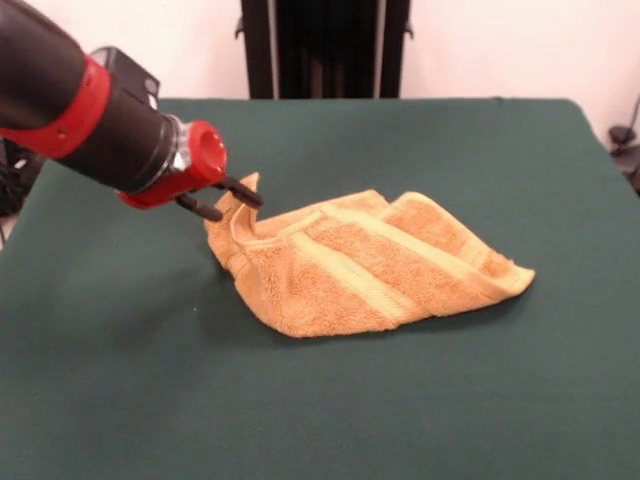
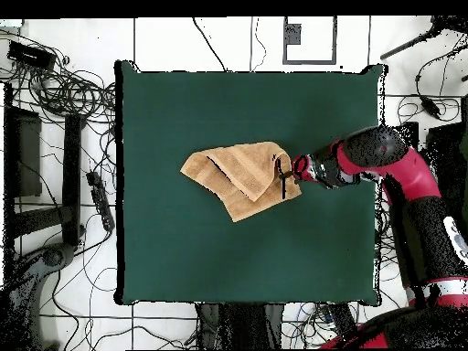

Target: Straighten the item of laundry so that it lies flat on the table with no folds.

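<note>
The golden-orange towel (image 1: 370, 265) lies crumpled and folded over itself near the middle of the dark green table (image 1: 420, 140). Its pale woven bands run across the top layer. My gripper (image 1: 238, 197) comes in from the left of the front view, and its black fingers are open at the towel's left corner, which stands pulled up a little off the felt. In the overhead view the gripper (image 2: 285, 175) is at the right edge of the towel (image 2: 239, 178), near the centre of the table (image 2: 183, 256). No white tag shows.
The black pedestal (image 1: 325, 48) stands behind the table's far edge. My red and black arm (image 2: 384, 160) reaches in over the table's right edge in the overhead view. Cables (image 2: 64, 91) and dark equipment lie on the floor to the left.
</note>
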`<state>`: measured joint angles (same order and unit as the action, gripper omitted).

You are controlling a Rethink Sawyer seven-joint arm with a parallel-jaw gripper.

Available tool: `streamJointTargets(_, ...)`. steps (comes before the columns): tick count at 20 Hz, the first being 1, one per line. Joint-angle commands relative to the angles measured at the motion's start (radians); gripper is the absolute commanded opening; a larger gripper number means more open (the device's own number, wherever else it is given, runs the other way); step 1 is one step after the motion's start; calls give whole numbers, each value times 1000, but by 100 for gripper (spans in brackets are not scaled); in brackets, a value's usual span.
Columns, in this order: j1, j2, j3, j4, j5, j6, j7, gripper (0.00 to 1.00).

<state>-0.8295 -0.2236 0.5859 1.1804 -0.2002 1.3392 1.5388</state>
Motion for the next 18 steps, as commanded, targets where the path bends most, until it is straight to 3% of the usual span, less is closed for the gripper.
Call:
streamJointTargets(1, 46, 2, 83, 65, 67, 93, -87, 100)
streamJointTargets(7, 62, -1, 58, 29, -12, 20, -165, 100)
streamJointTargets(18, 96, 26, 41, -24, -61, -29, -160, 100)
